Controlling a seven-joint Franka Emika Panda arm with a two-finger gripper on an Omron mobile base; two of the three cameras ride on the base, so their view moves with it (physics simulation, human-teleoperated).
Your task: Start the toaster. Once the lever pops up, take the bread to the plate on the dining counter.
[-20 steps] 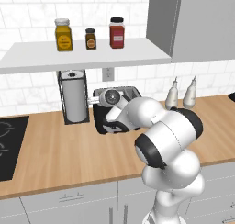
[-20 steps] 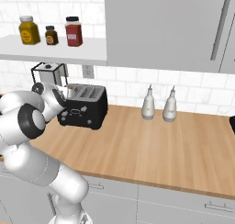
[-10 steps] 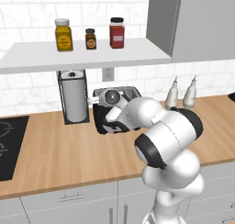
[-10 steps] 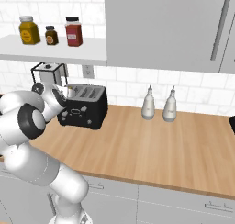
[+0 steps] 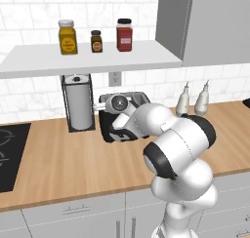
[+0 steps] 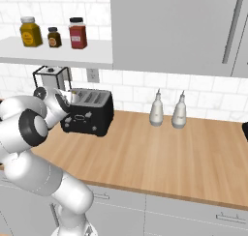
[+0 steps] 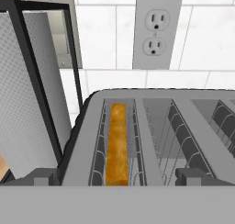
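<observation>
Toaster (image 6: 89, 113), a black boxy multi-slot model with small pale marks on its front, stands on the light-wood wall counter (image 6: 160, 153) against the white tiled wall, just beside a black wire-frame holder with a white paper-towel roll (image 5: 79, 105). The white robot arm reaches over the counter toward it, and the two-finger gripper (image 7: 117, 179) hangs just above the slots, its jaws spread wide and holding nothing. In the hand view, a thin golden-brown slice of bread (image 7: 117, 147) sits on edge deep in the leftmost slot, while the slots to its right show bare wire guides. A grey double wall socket (image 7: 156, 29) is set in the tiles behind the toaster. 2 pale grey bottles (image 6: 167, 110) stand side by side farther right on the counter. On the white shelf (image 5: 88, 56) above rest 3 jars: 1 yellow, 1 small and dark, 1 red.
</observation>
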